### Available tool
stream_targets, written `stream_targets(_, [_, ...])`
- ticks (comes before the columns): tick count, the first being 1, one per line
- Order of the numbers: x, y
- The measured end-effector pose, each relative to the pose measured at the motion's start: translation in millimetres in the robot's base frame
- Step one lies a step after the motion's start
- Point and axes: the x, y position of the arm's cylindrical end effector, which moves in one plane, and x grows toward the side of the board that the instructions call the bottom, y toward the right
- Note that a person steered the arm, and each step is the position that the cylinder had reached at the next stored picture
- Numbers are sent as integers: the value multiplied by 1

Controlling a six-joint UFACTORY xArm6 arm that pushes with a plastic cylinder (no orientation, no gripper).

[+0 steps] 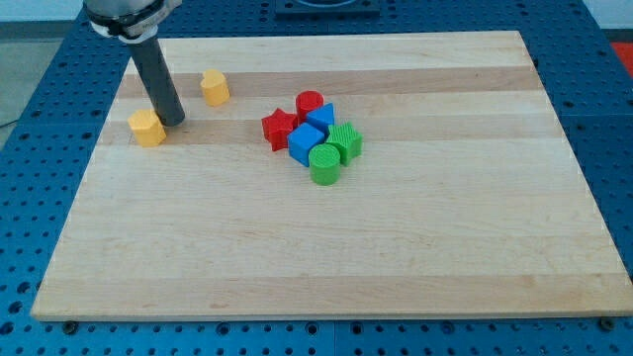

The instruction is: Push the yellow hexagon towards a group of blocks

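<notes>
Yellow hexagon [215, 87] is sitting near the wooden counter's [396, 257] top left, apart from the red, blue and green cluster [313, 136]. My tip [172, 123] is right beside the yellow hexagon; there is no pincer.

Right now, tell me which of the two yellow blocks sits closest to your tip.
The yellow block at the view's left: my tip stands right beside it, on its right. The other yellow block lies apart, farther toward the view's top right.

arm [124, 15]: cut off by the view's top edge
red cylinder [310, 102]: lower part hidden behind blue cube [320, 120]
</notes>
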Motion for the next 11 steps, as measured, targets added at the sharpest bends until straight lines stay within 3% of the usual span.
stream_targets(2, [-23,-22])
stream_targets(3, [-8,-59])
stream_targets(4, [29,-43])
stream_targets(5, [38,14])
stream_targets(7, [32,-24])
stream_targets(10, [35,95])
stream_targets(11, [41,54])
